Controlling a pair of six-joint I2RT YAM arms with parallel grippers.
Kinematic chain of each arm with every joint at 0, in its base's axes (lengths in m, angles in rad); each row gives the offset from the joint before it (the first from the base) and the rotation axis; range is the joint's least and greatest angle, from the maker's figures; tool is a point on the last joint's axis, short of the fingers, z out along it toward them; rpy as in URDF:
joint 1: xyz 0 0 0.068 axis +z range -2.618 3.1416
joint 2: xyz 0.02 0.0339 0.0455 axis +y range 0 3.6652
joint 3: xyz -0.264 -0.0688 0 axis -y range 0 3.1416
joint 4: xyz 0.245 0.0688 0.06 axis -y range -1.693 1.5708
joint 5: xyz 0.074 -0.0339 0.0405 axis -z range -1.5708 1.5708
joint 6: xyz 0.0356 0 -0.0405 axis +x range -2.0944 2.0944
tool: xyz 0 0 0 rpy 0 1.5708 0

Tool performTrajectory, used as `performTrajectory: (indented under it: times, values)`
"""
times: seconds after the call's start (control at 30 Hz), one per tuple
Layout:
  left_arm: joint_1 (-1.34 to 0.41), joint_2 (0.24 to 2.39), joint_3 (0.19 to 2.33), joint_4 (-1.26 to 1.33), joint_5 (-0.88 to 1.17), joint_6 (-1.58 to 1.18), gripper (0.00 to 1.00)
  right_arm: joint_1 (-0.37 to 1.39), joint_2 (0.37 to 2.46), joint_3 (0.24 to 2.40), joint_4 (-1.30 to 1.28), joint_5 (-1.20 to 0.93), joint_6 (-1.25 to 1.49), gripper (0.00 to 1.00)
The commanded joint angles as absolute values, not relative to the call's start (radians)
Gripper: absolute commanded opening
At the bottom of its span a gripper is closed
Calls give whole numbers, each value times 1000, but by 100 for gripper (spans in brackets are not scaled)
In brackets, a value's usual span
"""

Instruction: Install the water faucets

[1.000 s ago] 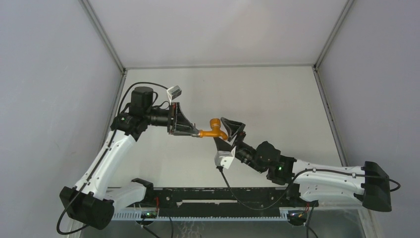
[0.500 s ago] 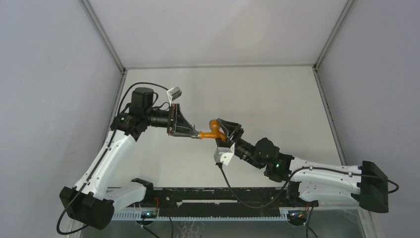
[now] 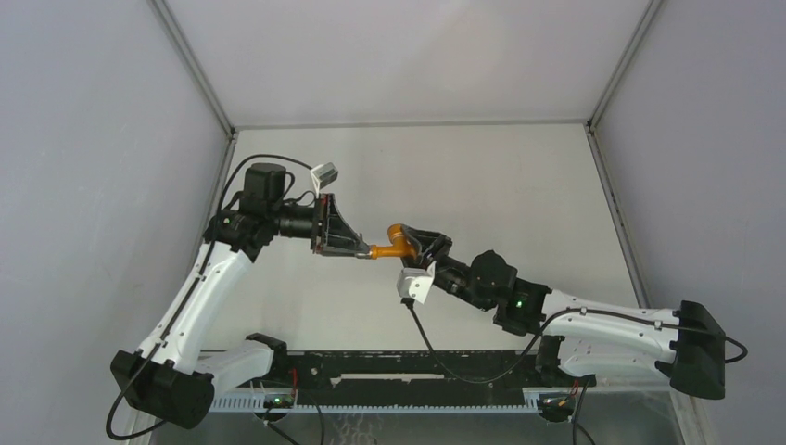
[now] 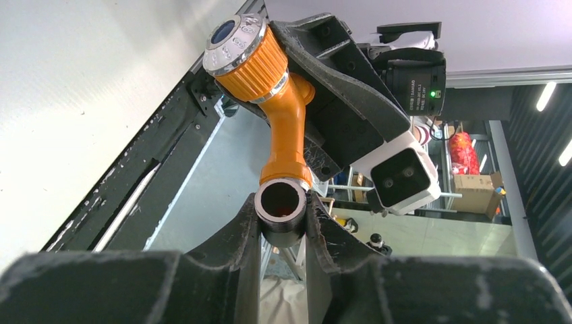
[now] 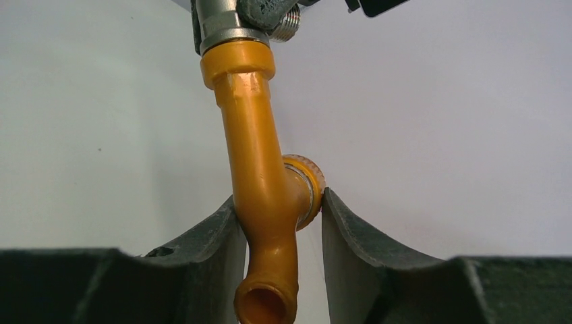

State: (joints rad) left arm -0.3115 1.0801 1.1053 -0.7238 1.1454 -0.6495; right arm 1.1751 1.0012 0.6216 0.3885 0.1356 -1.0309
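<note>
Orange tap (image 5: 260, 182), bent like a T, with a shiny silver cap (image 4: 233, 42), hangs above the middle of the worktop (image 3: 519, 185). The left gripper (image 4: 282, 206) pinches its grey metal fitting (image 5: 222, 27); the right gripper (image 5: 278, 196) squeezes its orange body from both sides.

A pale table (image 3: 519, 176) is lying between grey side walls (image 3: 93, 139) and a lighter back panel (image 3: 408, 56); a black rail (image 3: 371, 362) is running along its near edge, a white toothed strip (image 3: 371, 401) lying just in front; in the left wrist view, a cardboard box (image 4: 477, 192) is sitting near a red bag (image 4: 461, 150); ceiling lights (image 4: 546, 96) are glowing.
</note>
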Motion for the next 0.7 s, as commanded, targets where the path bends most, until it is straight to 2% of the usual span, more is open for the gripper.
performTrajectory:
  times: [0.0,0.4,0.47,0.53,0.63,0.67]
  values:
    - [-322,1061,1166,-713,1133,-548,0,1172,951,698,371,49,-861,0]
    - [-322,1067,1184,-696,1122,-532,0,1205,963,693,388,142,-771,0]
    - [-322,1066,1187,-696,1117,-533,12,1215,972,693,395,162,-778,0]
    - [-322,1063,1178,-683,1105,-553,35,1223,982,693,415,198,-773,0]
    - [-322,1057,1126,-554,1083,-653,58,1232,997,695,457,273,-729,0]
    - [-323,1054,1106,-503,1077,-692,75,1235,1002,698,463,299,-711,0]
